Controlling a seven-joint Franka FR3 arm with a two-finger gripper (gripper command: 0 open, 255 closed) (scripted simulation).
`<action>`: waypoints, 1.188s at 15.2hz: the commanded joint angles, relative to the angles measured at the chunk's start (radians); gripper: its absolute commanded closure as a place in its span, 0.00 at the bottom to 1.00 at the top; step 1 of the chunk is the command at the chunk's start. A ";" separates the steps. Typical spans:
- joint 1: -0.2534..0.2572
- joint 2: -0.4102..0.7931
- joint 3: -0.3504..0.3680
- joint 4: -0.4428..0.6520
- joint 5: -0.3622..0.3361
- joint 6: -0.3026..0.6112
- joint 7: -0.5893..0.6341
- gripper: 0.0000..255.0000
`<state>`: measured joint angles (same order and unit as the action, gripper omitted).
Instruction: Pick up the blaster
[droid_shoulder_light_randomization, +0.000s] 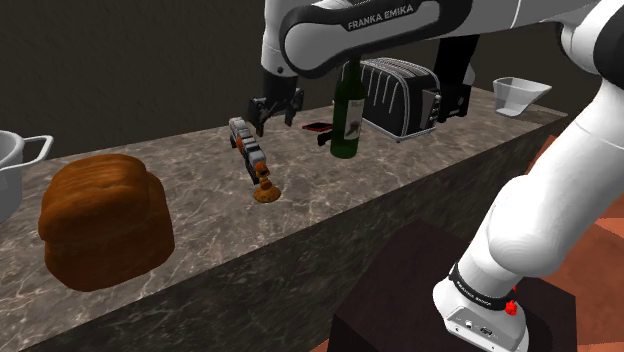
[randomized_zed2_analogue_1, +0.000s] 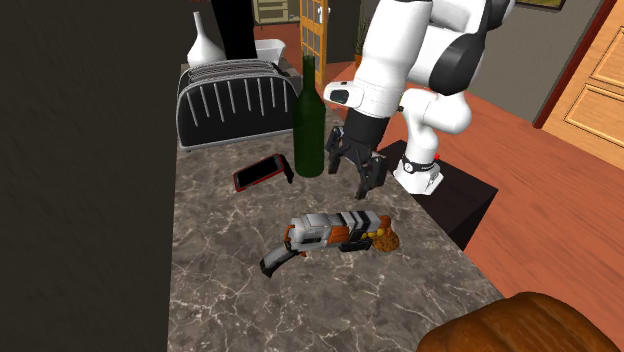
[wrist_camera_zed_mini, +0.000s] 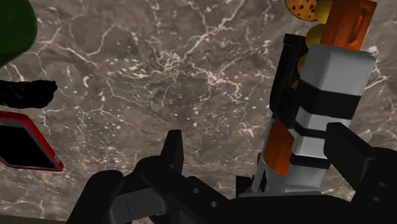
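Gripper (droid_shoulder_light_randomization: 277, 110) (randomized_zed2_analogue_1: 356, 168) (wrist_camera_zed_mini: 254, 143) open, fingers spread, nothing held, hovering over the marble counter (droid_shoulder_light_randomization: 200, 215). Blaster (droid_shoulder_light_randomization: 250, 150) (randomized_zed2_analogue_1: 330, 232) (wrist_camera_zed_mini: 327, 89) lies flat on the counter below it. Its grey, white and orange body sits off-centre, close inside one finger (wrist_camera_zed_mini: 347, 149). Looks like no contact, but the wrist view is hard to read. Cookie (randomized_zed2_analogue_1: 385, 240) at the blaster's far end. Green bottle (randomized_zed2_analogue_1: 308, 125) and red-edged phone (randomized_zed2_analogue_1: 262, 173) on the gripper's other side, toaster (randomized_zed2_analogue_1: 235, 100) beyond them.

There's the arm (droid_shoulder_light_randomization: 545, 200), all glossy white rounded shells with dark grey joints, white FRANKA EMIKA lettering (droid_shoulder_light_randomization: 380, 21) on a dark band, a black ring (droid_shoulder_light_randomization: 478, 286) with small white print and a red dot (droid_shoulder_light_randomization: 512, 307) near its foot, and an all-black two-finger gripper (droid_shoulder_light_randomization: 276, 119).
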<state>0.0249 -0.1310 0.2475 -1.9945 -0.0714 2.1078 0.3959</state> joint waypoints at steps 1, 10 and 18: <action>0.004 0.072 0.019 0.067 -0.032 0.012 0.060 0.00; 0.029 0.254 0.037 0.200 -0.126 0.068 0.191 0.00; 0.029 0.265 0.035 0.165 -0.135 0.113 0.201 1.00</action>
<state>0.0538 0.1329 0.2828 -1.8286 -0.2058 2.2200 0.5972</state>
